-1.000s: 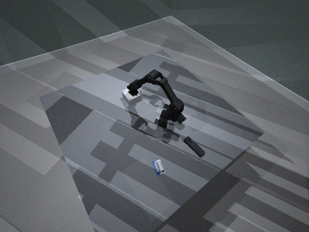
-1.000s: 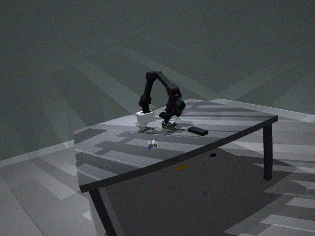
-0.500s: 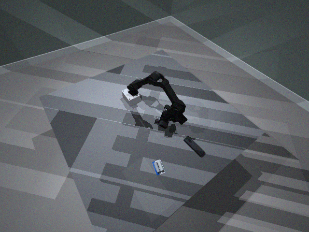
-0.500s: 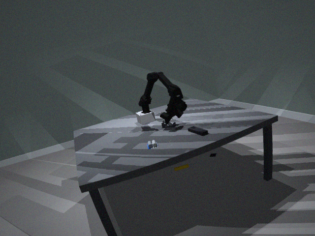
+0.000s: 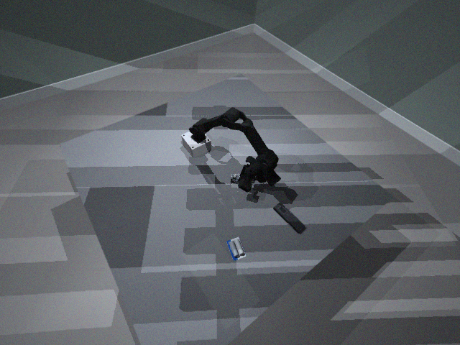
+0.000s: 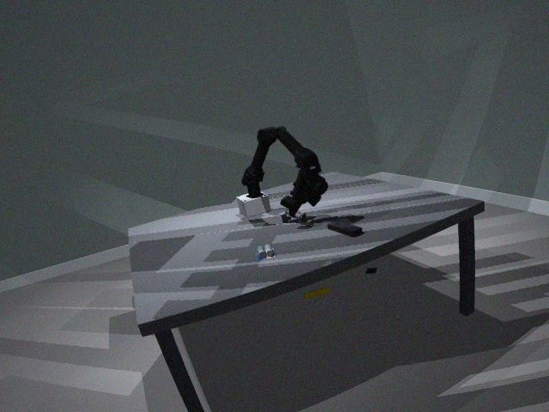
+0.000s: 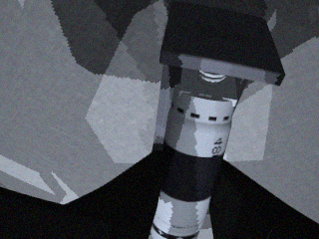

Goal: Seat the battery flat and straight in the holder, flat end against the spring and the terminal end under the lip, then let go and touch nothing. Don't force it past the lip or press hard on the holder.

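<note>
My gripper [image 5: 244,185] [image 6: 292,214] [image 7: 187,165] is shut on the battery [image 7: 199,131], a pale cylinder with a dark band and a row of dark marks near its far end. The holder [image 5: 234,178] [image 7: 221,42] is below the fingers; its dark end wall is at the top of the wrist view, with a side wall left of the battery. The coil spring [image 7: 212,76] shows partly under that end wall, a little beyond the battery's far end. The battery slants slightly in view. Its near end, the lip and its exact height in the holder are hidden.
A blue and white tray [image 5: 229,246] [image 6: 259,256] with two pale cylinders lies toward the front of the table. A black remote-like block [image 5: 290,218] [image 6: 346,228] lies to the right of the holder. The arm stands on a white box [image 5: 196,148] [image 6: 253,206].
</note>
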Robot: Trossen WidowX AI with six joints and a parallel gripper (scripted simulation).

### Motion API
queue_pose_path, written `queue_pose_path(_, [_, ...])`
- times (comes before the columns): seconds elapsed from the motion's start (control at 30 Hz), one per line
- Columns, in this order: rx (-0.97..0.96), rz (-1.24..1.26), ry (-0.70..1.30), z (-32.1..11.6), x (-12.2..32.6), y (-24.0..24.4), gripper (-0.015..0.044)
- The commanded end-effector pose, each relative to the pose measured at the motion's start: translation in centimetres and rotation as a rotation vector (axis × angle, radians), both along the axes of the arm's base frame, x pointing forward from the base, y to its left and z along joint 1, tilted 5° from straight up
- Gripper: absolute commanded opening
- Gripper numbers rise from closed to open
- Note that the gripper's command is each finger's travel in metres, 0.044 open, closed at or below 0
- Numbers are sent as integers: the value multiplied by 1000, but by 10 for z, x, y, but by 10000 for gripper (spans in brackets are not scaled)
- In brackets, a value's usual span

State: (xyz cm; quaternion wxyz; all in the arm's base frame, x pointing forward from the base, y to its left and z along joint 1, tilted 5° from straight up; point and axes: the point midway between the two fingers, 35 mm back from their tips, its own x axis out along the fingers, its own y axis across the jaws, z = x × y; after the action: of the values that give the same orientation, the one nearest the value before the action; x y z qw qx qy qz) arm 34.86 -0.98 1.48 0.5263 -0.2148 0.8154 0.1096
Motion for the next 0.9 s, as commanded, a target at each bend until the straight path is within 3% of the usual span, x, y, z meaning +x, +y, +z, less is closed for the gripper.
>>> queue_pose_path(0.0, [2,-4,-5,-1,5,2,68])
queue_pose_path(0.87, [30,-8,-43,-2,10,4,68])
